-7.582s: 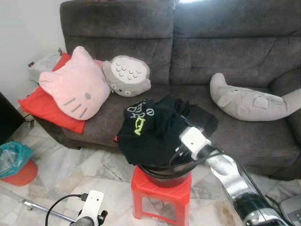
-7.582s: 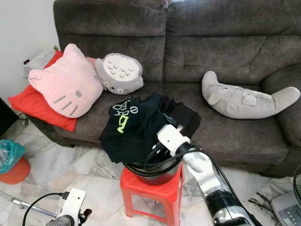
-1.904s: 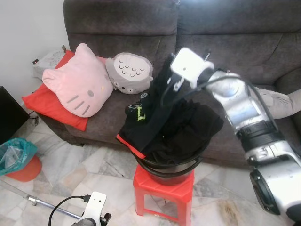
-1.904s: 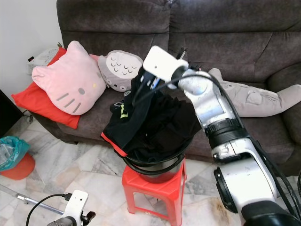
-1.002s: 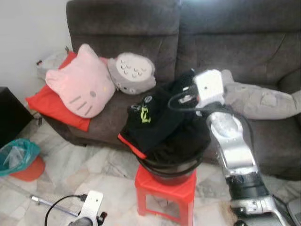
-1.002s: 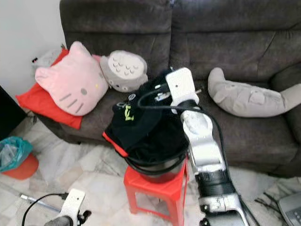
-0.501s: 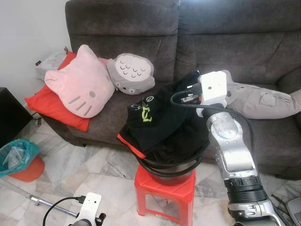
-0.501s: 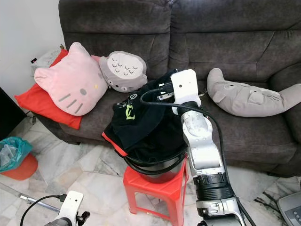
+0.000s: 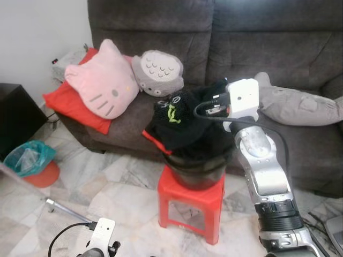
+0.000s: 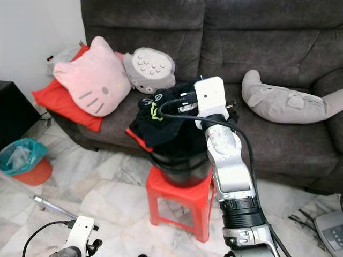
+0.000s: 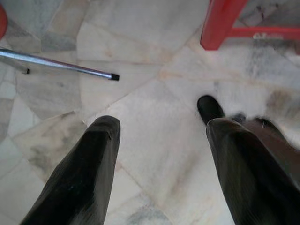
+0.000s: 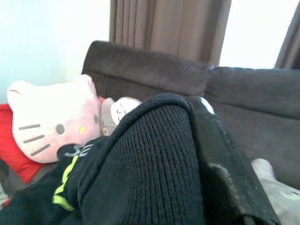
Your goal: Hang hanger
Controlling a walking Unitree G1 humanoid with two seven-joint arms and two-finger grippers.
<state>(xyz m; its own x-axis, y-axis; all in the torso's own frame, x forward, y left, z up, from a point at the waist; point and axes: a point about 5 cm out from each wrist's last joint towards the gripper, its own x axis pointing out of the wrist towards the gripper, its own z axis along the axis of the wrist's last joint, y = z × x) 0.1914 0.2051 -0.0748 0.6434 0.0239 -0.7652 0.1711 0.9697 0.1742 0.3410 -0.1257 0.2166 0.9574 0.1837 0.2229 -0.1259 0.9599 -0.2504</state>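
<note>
A heap of black clothes [image 10: 166, 123] with a lime-green print fills a black basket [image 9: 197, 172] standing on a red stool [image 9: 190, 206]. My right gripper [image 10: 182, 105] reaches into the top of the heap from the right and is shut on a black knit garment [image 12: 145, 187]. In the right wrist view that garment drapes over one finger [image 12: 220, 154]. My left gripper [image 11: 161, 140] hangs low over the marble floor, open, with nothing between its fingers [image 11: 84, 178].
A dark grey sofa [image 9: 278, 48] stands behind the stool, holding a pink cat cushion [image 9: 104, 83], a grey round plush [image 9: 158, 72], a red cushion [image 9: 69, 104] and a long grey plush [image 9: 300, 104]. A metal rod [image 9: 64, 211] lies on the floor. A teal bag [image 9: 27, 158] sits at the left.
Two seconds ago my right gripper sat lower on the heap; it now holds the garment higher, still gripping. The camera has shifted, so the whole scene sits further right.
</note>
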